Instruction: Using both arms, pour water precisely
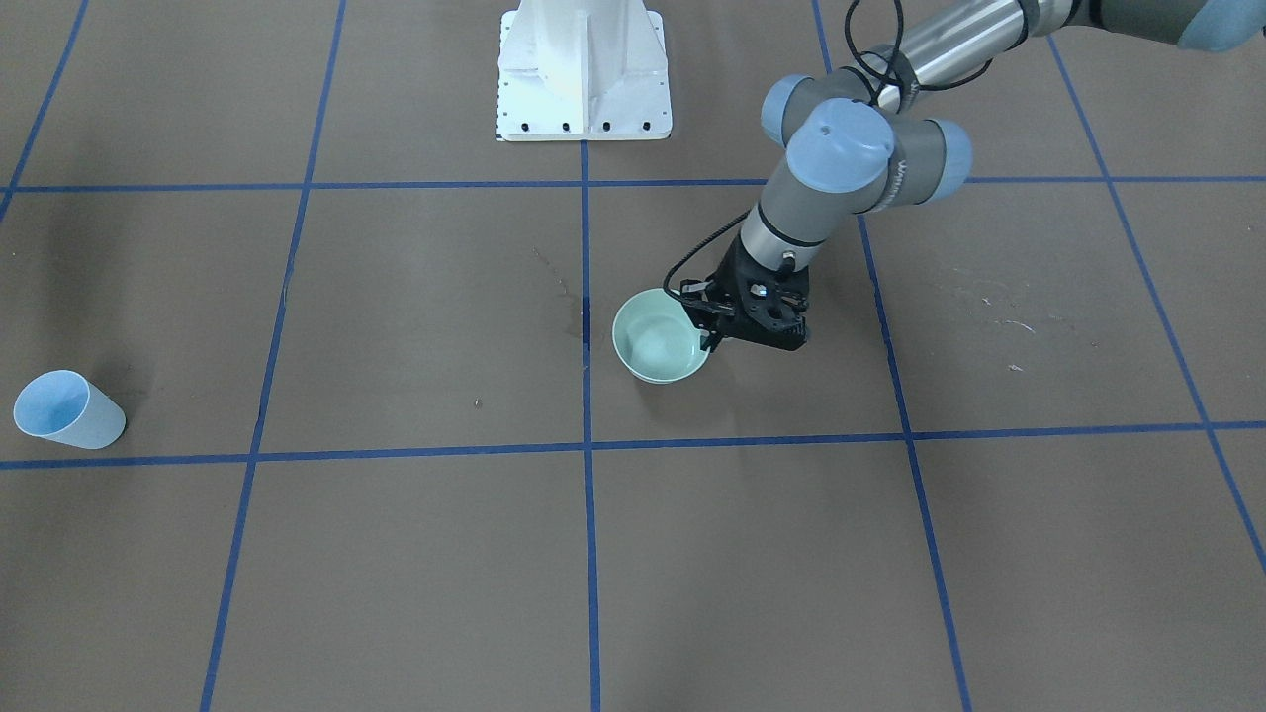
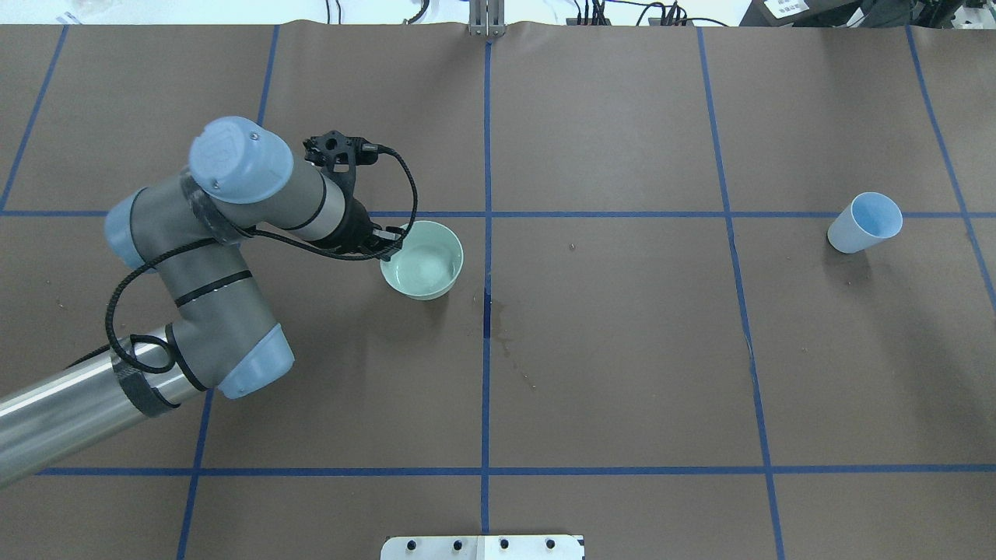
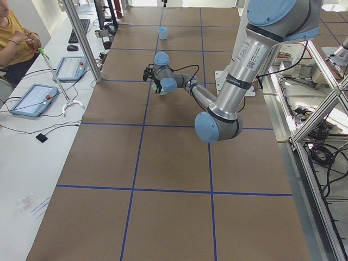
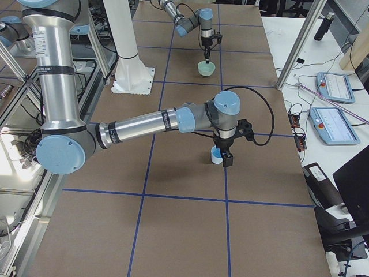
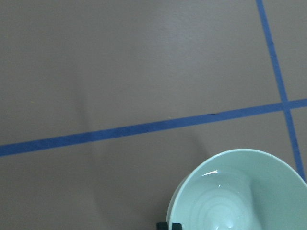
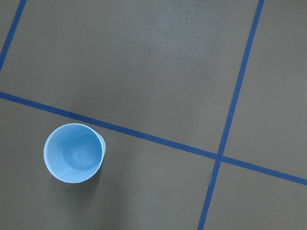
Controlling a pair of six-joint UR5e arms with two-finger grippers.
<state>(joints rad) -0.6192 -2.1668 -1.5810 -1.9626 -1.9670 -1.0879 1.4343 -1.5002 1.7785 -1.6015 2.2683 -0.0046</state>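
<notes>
A pale green bowl sits near the table's middle. My left gripper is at its rim, jaws closed across the rim; two black fingertips straddle it in the left wrist view. Faint glints show in the bowl. A light blue cup stands far off on my right side. Tiny glints, perhaps water, show at its bottom. My right gripper shows only in the exterior right view, next to the cup; it is open.
The white pedestal stands at my base. Dried stains mark the brown table cover beside the bowl. An operator sits at a side bench with tablets. Blue tape lines grid the table.
</notes>
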